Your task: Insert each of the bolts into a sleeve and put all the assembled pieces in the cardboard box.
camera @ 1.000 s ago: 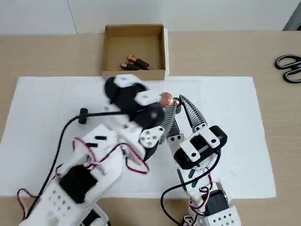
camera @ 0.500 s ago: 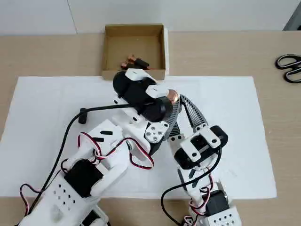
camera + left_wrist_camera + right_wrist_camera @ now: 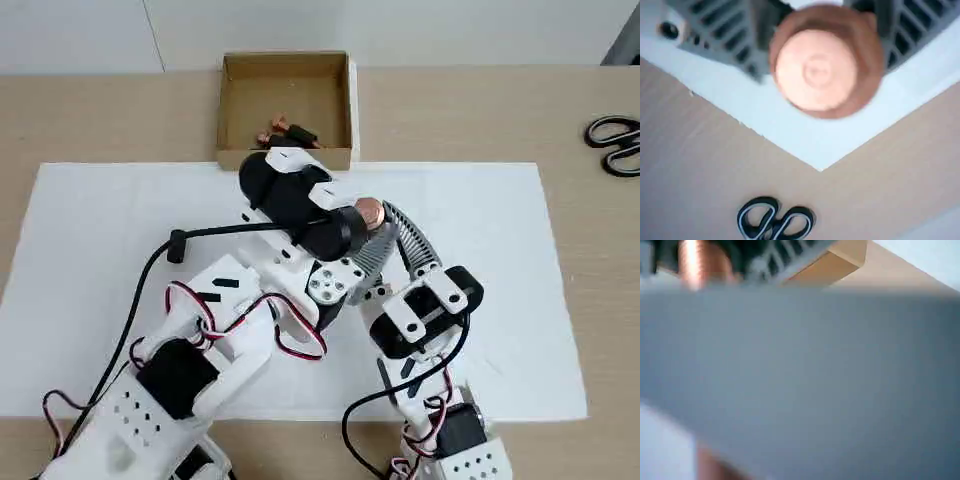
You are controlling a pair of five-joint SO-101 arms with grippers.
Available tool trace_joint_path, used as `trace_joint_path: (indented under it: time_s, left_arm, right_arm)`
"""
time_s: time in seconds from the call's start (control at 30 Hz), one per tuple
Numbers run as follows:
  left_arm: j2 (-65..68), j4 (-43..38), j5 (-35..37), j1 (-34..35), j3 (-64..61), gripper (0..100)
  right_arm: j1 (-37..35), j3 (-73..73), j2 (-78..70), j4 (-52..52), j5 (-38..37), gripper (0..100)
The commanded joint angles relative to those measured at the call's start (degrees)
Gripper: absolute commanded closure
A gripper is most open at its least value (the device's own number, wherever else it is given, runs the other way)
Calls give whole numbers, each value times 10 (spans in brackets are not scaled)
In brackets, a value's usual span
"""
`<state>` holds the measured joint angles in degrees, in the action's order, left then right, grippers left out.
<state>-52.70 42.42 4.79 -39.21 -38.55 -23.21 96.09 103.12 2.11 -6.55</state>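
Note:
The cardboard box [image 3: 240, 100] stands at the back of the table with a few copper-and-black assembled pieces [image 3: 285, 132] inside. My left gripper [image 3: 366, 224] is just in front of the box, over the white sheet, shut on a copper bolt [image 3: 371, 211]. In the left wrist view the bolt's round end [image 3: 816, 70] faces the camera between the grey fingers [image 3: 715, 30]. My right gripper [image 3: 392, 240] comes up from the front and meets the left gripper at the bolt. A copper cylinder [image 3: 695, 265] and the box corner [image 3: 840, 260] appear in the right wrist view.
A white sheet [image 3: 500, 260] covers the middle of the wooden table. Black scissors [image 3: 615, 143] lie at the far right edge, also seen as scissors [image 3: 776, 225] in the left wrist view. The left arm's black cable [image 3: 140, 290] loops over the sheet.
My left gripper has shifted a little to the right with the bolt, closer against the right gripper. The right arm has hardly moved.

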Motion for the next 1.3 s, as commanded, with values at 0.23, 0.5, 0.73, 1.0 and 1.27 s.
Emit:
trace_joint_path:
  time_s: [0.23, 0.5, 0.73, 1.0, 1.27]
  left_arm:
    - [1, -4, 0, -4, 0, 816]
    - [-4, -1, -1, -4, 4, 816]
    - [-4, -1, -1, -4, 4, 816]
    - [-1, -1, -1, -4, 3, 816]
    - [-3, -1, -1, -2, 2, 816]
  right_arm:
    - [3, 2, 7, 0, 3, 994]
    - [1, 3, 7, 1, 4, 994]
    - [0, 3, 7, 5, 75, 995]
    - [-32, -2, 7, 57, 76, 995]
    - [-30, -2, 7, 66, 74, 995]
